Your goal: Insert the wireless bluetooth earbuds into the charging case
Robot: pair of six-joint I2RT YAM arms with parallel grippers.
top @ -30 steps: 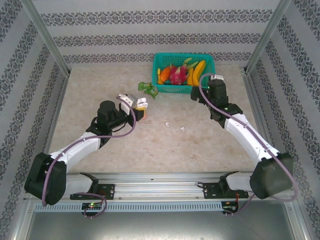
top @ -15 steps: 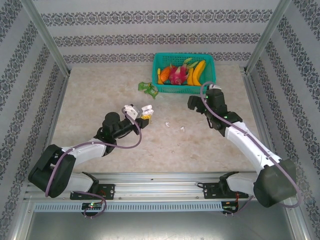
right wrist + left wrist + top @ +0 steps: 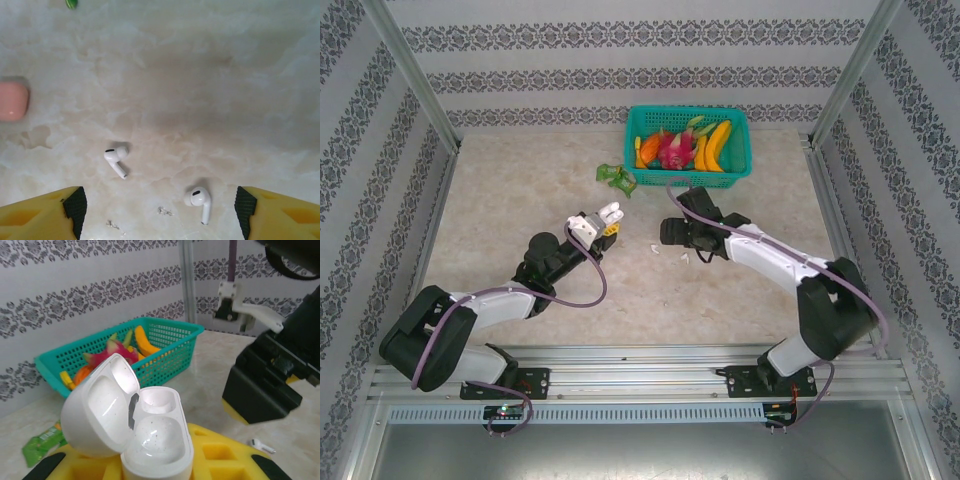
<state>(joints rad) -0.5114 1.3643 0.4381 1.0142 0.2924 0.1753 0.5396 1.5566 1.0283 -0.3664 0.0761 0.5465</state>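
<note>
My left gripper (image 3: 603,220) is shut on an open white charging case (image 3: 150,435), its lid tipped back to the left and both sockets empty. The case (image 3: 610,213) sits left of table centre. Two white earbuds (image 3: 116,159) (image 3: 197,200) lie apart on the marble, between the spread yellow fingers (image 3: 35,215) of my open right gripper (image 3: 157,217), which hovers over them (image 3: 670,232). One white earbud (image 3: 262,446) shows beside the right gripper's black body. A shut salmon-pink case (image 3: 12,101) lies off to the left. The salmon-pink buds are out of view.
A teal basket (image 3: 688,140) of toy fruit stands at the back, also seen in the left wrist view (image 3: 150,350). A green packet (image 3: 616,178) lies in front of its left corner. Patterned walls and metal posts ring the table (image 3: 520,200).
My right arm has swung left from beside the basket to over the two white earbuds. The left gripper has shifted a little right and nearer with the open case.
</note>
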